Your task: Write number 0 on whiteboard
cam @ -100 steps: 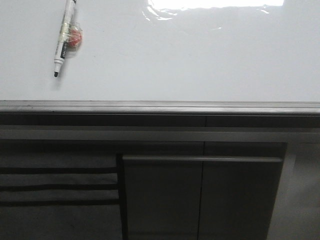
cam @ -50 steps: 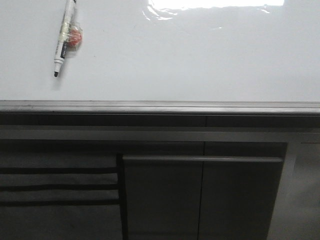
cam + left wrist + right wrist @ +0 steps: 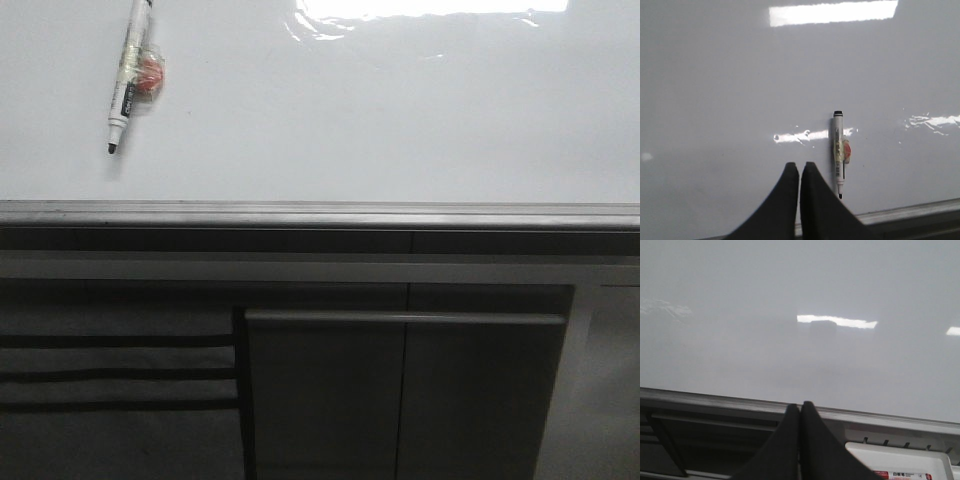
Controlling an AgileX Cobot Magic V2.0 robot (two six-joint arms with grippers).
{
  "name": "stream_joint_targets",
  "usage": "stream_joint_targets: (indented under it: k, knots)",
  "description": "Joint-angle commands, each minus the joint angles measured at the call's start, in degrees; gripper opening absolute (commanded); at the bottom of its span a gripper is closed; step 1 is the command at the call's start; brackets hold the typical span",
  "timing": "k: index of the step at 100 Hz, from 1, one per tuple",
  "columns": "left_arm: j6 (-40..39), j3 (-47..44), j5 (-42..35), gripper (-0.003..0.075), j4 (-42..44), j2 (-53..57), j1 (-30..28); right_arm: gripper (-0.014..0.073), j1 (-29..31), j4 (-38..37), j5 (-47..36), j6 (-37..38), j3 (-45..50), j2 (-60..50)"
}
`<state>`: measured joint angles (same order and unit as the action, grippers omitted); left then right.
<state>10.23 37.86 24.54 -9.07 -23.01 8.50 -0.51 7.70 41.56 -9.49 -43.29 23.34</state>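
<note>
A marker (image 3: 130,72) lies flat on the whiteboard (image 3: 400,120) at the far left of the front view. Its long axis runs almost straight away from the grey edge rail (image 3: 320,213), leaning slightly, with the black tip pointing toward the rail and the tail end cut off by the top of the picture. A small reddish blob (image 3: 150,76) is fixed to the marker's barrel under a clear wrap. No drawn mark shows on the board; only bright glare (image 3: 420,12) sits at its top middle.

In the left wrist view, the left gripper (image 3: 799,170) has its fingers pressed together, holding nothing, just beside the marker (image 3: 838,152). The right gripper (image 3: 800,410) is likewise closed and empty, over the rail (image 3: 715,402). Below the rail, grey cabinet panels (image 3: 400,390) fill the front view.
</note>
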Motion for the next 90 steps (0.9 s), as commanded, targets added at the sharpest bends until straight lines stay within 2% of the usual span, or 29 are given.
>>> stream_joint_targets:
  k: [1,8,16,28,35,40,55,71,90]
  knots:
    - [-0.57,2.01,-3.28,-0.0017,-0.97,-2.36,0.46,-0.0065,0.38,-0.19,-2.98,-0.46,-1.75,2.10]
    - [-0.57,2.01,-3.05,0.0013,-0.97,-3.99,0.46,-0.0062,0.38,0.03,-2.74,-0.46,-1.75,3.20]
    - [-0.57,2.01,-3.05,0.0113,-1.09,-6.27,0.52,-0.0021,0.38,0.85,-2.74,-0.89,-1.75,4.47]
    - [-0.57,2.01,-4.09,0.0269,-1.18,-10.98,0.52,0.0156,0.38,4.31,-2.75,-3.67,-1.75,6.48]
    - [-0.57,2.01,-5.58,0.0320,-1.94,-14.61,0.52,0.0254,0.38,7.19,-2.75,-5.56,-1.75,7.96]
    - [-0.57,2.01,-7.05,0.0326,-2.20,-17.48,0.73,0.0292,0.38,9.73,-2.75,-7.66,-1.75,9.14]
    - [-0.57,2.15,-13.68,0.0326,-2.29,-27.07,4.69,0.0290,0.38,15.97,-2.82,-13.66,-1.75,12.73]
    - [-0.57,4.13,-21.33,0.0326,-1.42,-37.64,10.38,0.0290,0.38,16.92,-2.82,-14.94,-1.75,15.42]
    - [-0.57,11.20,-20.03,0.0327,-1.42,-49.45,12.05,0.0290,0.38,16.92,-2.82,-15.03,-1.75,15.61]
